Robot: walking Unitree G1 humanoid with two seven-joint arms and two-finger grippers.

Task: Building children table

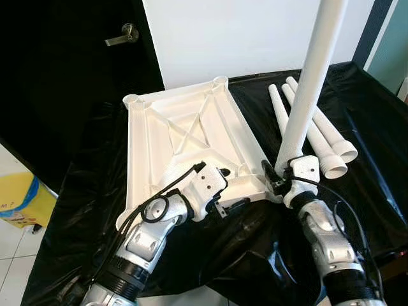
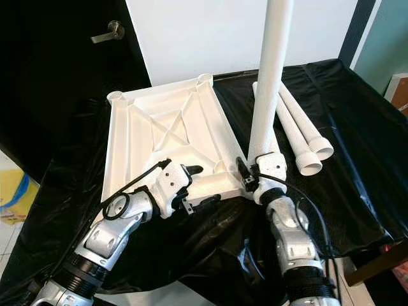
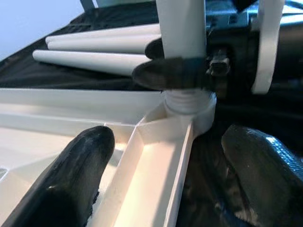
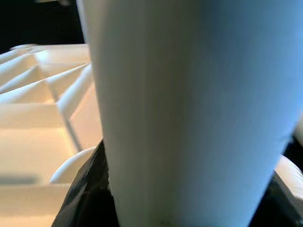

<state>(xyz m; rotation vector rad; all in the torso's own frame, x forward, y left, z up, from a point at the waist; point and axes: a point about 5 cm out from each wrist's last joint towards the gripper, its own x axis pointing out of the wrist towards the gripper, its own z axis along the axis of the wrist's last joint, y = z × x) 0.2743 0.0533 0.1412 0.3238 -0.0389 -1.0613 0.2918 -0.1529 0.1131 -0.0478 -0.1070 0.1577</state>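
A: State the pose of each arm.

B: The right gripper is clenched around the base of an upright table leg, seated at the near right corner socket of the inverted tabletop on the black sheet. The left gripper straddles the near rim, fingers released.

A: What is obscured?

B: The leg's top is cut off. 3 spare legs lie just beside it; their far ends are partly hidden.
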